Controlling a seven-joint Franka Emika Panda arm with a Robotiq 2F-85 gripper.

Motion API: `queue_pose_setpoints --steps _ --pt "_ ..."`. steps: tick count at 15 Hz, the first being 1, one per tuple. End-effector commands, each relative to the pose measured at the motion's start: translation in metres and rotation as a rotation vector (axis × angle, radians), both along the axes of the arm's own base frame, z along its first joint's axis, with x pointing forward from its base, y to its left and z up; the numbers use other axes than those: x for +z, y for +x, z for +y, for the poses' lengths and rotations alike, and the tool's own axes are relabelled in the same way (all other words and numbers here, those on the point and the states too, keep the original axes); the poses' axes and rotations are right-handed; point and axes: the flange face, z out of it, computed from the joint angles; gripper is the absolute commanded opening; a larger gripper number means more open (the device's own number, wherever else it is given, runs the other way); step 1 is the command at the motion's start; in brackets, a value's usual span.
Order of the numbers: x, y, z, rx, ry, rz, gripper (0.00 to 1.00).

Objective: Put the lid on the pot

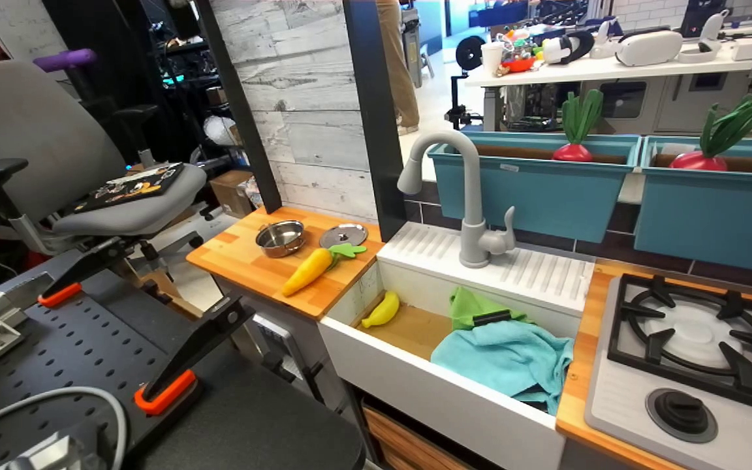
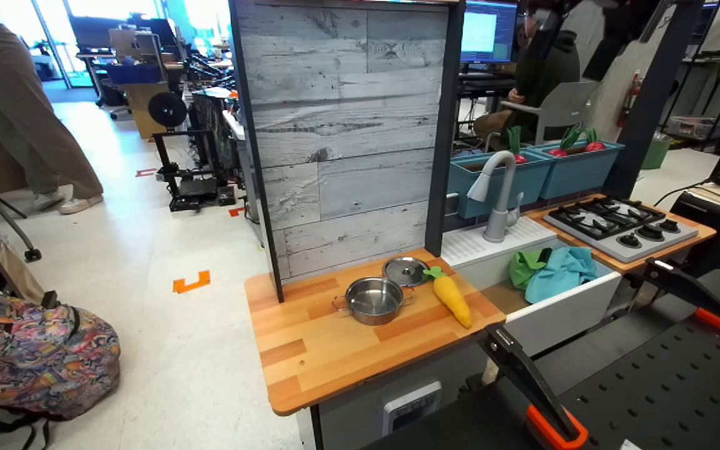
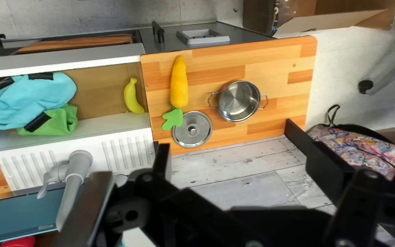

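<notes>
The pot (image 3: 239,101) is a small, shiny silver pot with two wire handles. It stands upright and uncovered on the wooden counter, and shows in both exterior views (image 1: 281,240) (image 2: 374,301). The lid (image 3: 197,138) is a flat silver disc with a small knob, lying knob up on the counter beside the pot. It shows in both exterior views (image 1: 343,236) (image 2: 405,271). A green leaf of the carrot-like toy overlaps the lid's edge in the wrist view. My gripper (image 3: 243,154) is open and empty. Dark arm parts show at an exterior view's top edge.
The yellow carrot-like toy (image 3: 179,82) lies on the wooden counter (image 3: 273,58) beside pot and lid. A grey plank wall (image 2: 347,137) with dark posts rises behind. The sink (image 1: 415,326) beside the counter holds a banana (image 1: 382,309) and cloths. A faucet (image 1: 474,202) stands behind it.
</notes>
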Motion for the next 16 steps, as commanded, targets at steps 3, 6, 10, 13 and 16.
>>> queue_pose_setpoints --steps 3,6,10,13,16 --pt "-0.078 0.061 0.026 -0.084 -0.006 -0.020 1.00" --pt "-0.125 0.089 0.037 -0.120 0.022 -0.007 1.00" --pt "-0.184 0.121 0.050 -0.154 0.052 0.009 1.00" --pt "-0.224 0.144 0.045 -0.189 0.057 0.014 1.00" --pt "-0.261 0.164 0.036 -0.229 0.043 0.022 1.00"
